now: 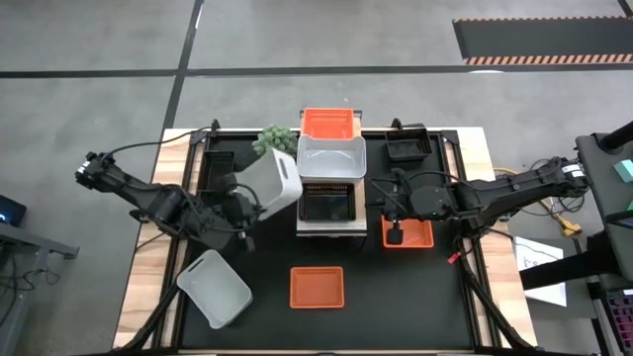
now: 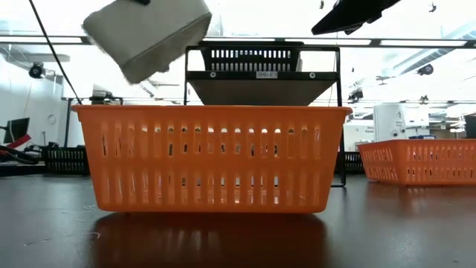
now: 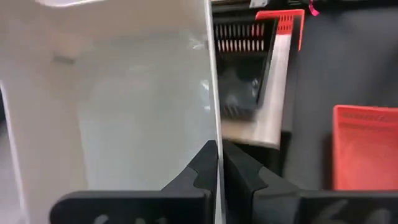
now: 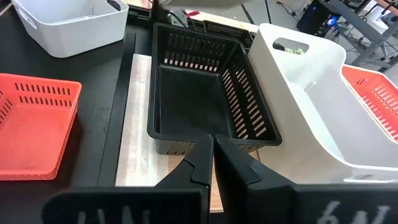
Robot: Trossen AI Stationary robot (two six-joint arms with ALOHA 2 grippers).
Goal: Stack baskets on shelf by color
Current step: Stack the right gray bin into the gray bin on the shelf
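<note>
My left arm reaches in from the table's left edge, elbow bent, wrist raised above the table. Its left gripper (image 3: 219,163) is pinched tight on the thin wall of a white basket (image 1: 271,185), holding it tilted in the air. My right arm stretches in from the right side, and the right gripper (image 4: 213,151) has its fingers pressed together, holding nothing.

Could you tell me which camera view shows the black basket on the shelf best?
The right wrist view: the black basket sits in its middle, whole and empty. The high view shows it small from above, the left wrist view only a blurred part, the low view just its wall.
</note>
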